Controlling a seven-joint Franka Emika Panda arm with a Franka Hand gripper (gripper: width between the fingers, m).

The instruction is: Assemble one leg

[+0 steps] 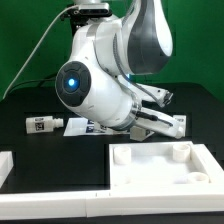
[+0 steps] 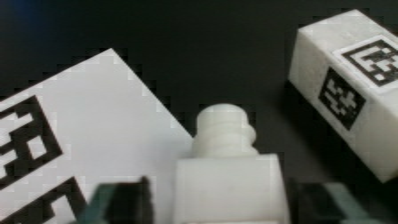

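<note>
In the wrist view a white leg (image 2: pixel 224 165) with a ribbed peg at its end sits between my gripper's (image 2: pixel 224 198) dark fingers (image 2: pixel 121 200), which do not touch it yet. A second leg (image 2: pixel 356 80) with square tag stickers lies close beyond it. In the exterior view the arm's body hides only part of the hand. A white oblong piece (image 1: pixel 168 123) shows at the hand; I cannot tell whether it is the leg between my fingers. Another tagged leg (image 1: pixel 43 124) lies alone at the exterior view's left.
The marker board (image 2: pixel 80 130) lies right beside the leg between my fingers and also shows under the arm in the exterior view (image 1: pixel 80 127). The large white tray-like piece (image 1: pixel 165 165) sits at the front right. Another white piece (image 1: pixel 5 165) is at the left edge.
</note>
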